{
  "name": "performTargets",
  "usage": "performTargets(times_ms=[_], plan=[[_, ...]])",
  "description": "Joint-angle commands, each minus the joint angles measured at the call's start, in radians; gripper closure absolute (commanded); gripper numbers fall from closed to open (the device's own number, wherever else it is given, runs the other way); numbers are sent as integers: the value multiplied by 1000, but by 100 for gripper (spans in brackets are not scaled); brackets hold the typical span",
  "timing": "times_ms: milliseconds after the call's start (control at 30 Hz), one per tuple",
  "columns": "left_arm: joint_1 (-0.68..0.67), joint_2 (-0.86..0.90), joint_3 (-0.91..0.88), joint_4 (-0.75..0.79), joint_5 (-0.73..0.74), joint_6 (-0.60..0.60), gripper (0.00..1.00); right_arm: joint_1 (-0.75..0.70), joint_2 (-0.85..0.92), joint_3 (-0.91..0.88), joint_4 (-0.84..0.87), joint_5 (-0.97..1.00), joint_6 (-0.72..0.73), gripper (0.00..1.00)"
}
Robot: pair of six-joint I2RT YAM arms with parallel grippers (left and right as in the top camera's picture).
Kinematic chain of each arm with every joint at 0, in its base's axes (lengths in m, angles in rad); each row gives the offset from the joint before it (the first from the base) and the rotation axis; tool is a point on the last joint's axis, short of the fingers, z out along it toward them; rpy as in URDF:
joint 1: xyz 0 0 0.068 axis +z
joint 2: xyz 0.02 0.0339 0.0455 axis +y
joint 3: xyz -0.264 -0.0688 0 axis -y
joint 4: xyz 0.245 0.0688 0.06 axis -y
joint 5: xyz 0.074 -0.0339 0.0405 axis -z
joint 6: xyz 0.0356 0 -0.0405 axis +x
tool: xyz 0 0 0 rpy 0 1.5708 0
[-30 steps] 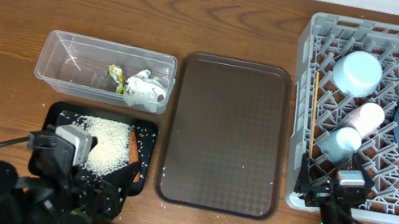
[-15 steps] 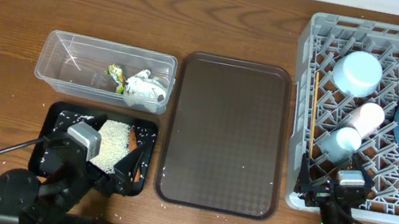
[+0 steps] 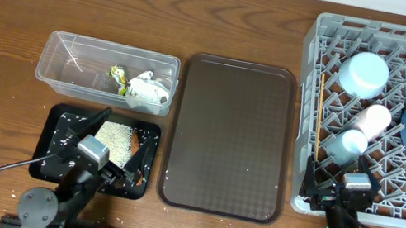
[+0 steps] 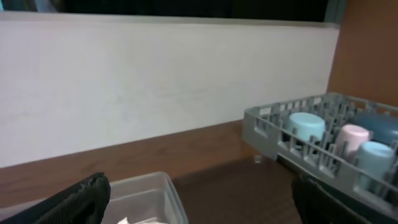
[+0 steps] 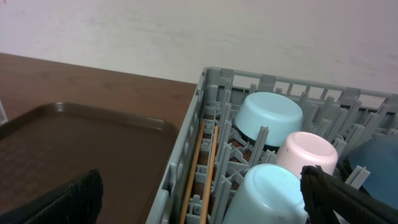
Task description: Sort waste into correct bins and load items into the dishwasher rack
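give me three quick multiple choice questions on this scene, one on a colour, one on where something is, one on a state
1. What colour is the cup next to the light blue cup in the rack?
A pale pink
B red
C green

2. Where is the crumpled white paper?
A in the rack
B in the clear tub
C inside the light blue cup

3. How do the jaws of the right gripper stand?
A shut on the paper
B shut on the light blue cup
C open, holding nothing

Answers:
1 A, the pale pink cup lies right beside it.
2 B, the overhead view shows the paper inside the tub's walls.
3 C, the right wrist view shows the jaws wide apart with nothing gripped.
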Motion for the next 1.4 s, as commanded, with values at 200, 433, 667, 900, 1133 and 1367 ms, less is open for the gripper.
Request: performTargets(times_ms=[200, 433, 667, 900, 1133, 1367], plan=[[-2, -16, -169, 81, -104, 13, 5, 5, -7, -2, -3, -1, -10, 1], [-5, -16, -214, 35, -280, 17, 5, 5, -7, -2, -3, -1, -10, 1], [-48, -17, -214, -24, -525, 16, 5, 5, -7, -2, -3, -1, -10, 1], [-60, -17, -214, -58, -551, 16, 4, 5, -7, -2, -3, -1, -10, 1], [-60, -17, -214, -58, -551, 16, 5, 5, -7, -2, -3, -1, -10, 1], [-30, -17, -214, -58, -551, 17, 5, 5, -7, -2, -3, -1, -10, 1]])
